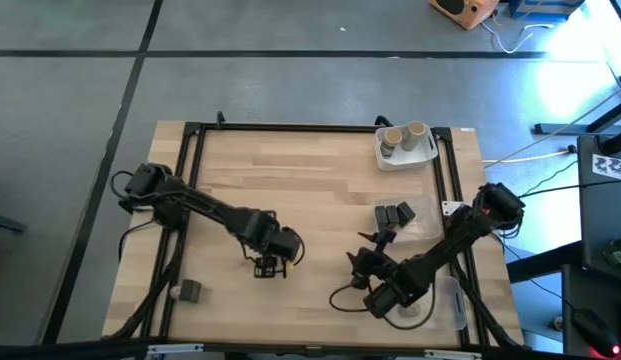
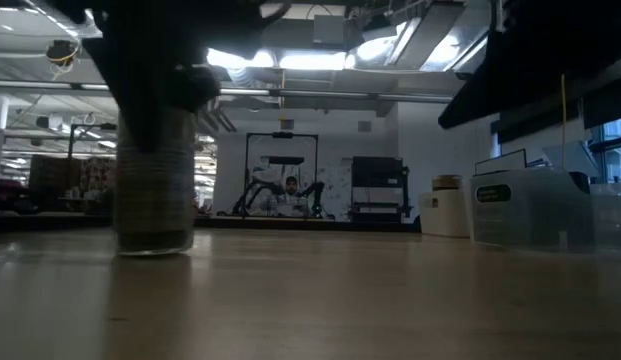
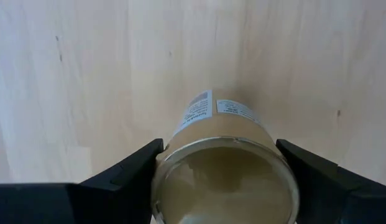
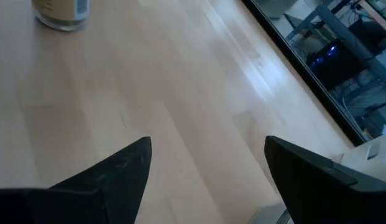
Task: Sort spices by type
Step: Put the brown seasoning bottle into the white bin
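A round tan-topped spice jar [image 3: 225,177] with a printed label stands on the wood between my left gripper's [image 3: 220,163] fingers, near the table's middle [image 1: 271,264]. In the low view the jar [image 2: 155,175] stands upright under that gripper. My right gripper [image 4: 208,158] is open over bare wood, right of the jar [image 1: 372,255], and holds nothing. Two tan-topped jars [image 1: 403,133] stand in a clear tray [image 1: 422,156] at the far right. Dark grey blocky spices [image 1: 393,213] lie in another clear tray. One grey block [image 1: 190,290] lies alone at the near left. My left gripper pinches the tan-topped jar between its two fingers [image 3: 137,167], which sit on opposite sides of the jar's upper wall just under the lid rim [image 3: 165,155]. It comes from above, pointing down. The jar is upright with its base [image 2: 155,245] on the table.
A black frame [image 1: 190,180] runs along the table's left, far and right sides. A clear tray [image 1: 456,300] lies at the near right, under my right arm. Bare wood [image 1: 290,190] spreads between the two arms and toward the far edge.
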